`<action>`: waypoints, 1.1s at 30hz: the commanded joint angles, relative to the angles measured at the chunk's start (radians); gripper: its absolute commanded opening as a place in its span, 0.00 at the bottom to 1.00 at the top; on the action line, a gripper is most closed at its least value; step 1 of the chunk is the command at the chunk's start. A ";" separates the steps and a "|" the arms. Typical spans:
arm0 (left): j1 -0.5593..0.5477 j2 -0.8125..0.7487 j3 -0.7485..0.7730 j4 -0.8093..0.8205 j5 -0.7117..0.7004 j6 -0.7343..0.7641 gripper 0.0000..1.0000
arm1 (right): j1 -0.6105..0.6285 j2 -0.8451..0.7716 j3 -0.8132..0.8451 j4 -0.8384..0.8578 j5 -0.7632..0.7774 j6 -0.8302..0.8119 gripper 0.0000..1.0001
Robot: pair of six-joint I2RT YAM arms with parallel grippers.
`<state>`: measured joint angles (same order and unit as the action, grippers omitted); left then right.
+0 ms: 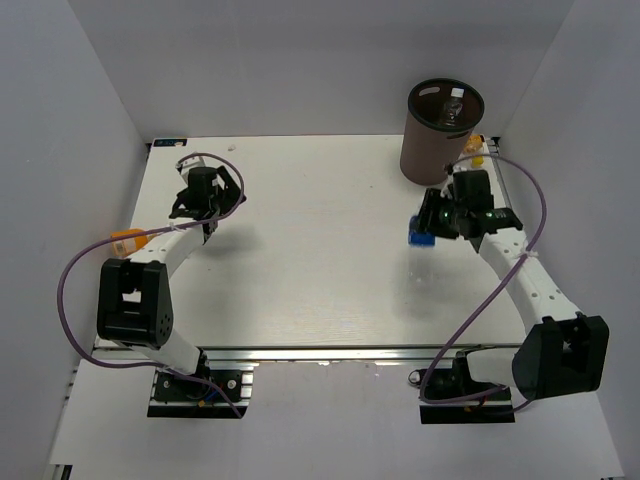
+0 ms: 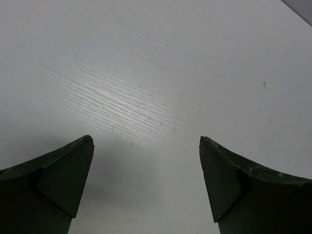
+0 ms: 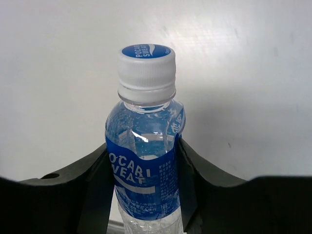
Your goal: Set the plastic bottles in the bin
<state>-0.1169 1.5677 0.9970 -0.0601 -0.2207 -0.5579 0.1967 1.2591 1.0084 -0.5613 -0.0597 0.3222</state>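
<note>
Clamping one blue-labelled bottle (image 3: 145, 131), right hand (image 3: 144, 168).

Left fingers (image 2: 58, 180) spread wide, left arm (image 1: 162, 247) bent; right fingers (image 3: 92, 190) clamp the bottle (image 3: 146, 165), right arm (image 1: 525, 280) outstretched.

The gripper (image 2: 146, 140) hangs over the white, fine-grained counter (image 2: 146, 58) with its two dark fingers (image 2: 58, 170) spread wide, one at each lower corner, and bare counter fills the gap between them. Just ahead of that gap lies a soft patch of glare (image 2: 146, 105) on the grain, and further ahead and to the right sits a tiny dark speck (image 2: 264, 85). At the far right, well beyond the fingertips, a grey sliver (image 2: 303, 7) cuts across the corner.
</note>
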 commanded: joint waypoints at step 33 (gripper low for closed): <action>0.016 -0.138 0.006 -0.044 -0.036 0.010 0.98 | -0.117 0.763 1.019 0.907 0.173 -0.261 0.89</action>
<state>-0.1066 1.4822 0.9970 -0.0963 -0.2417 -0.5568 0.0910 2.0682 1.9259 0.3557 0.1459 0.0246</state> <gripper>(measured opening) 0.982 0.876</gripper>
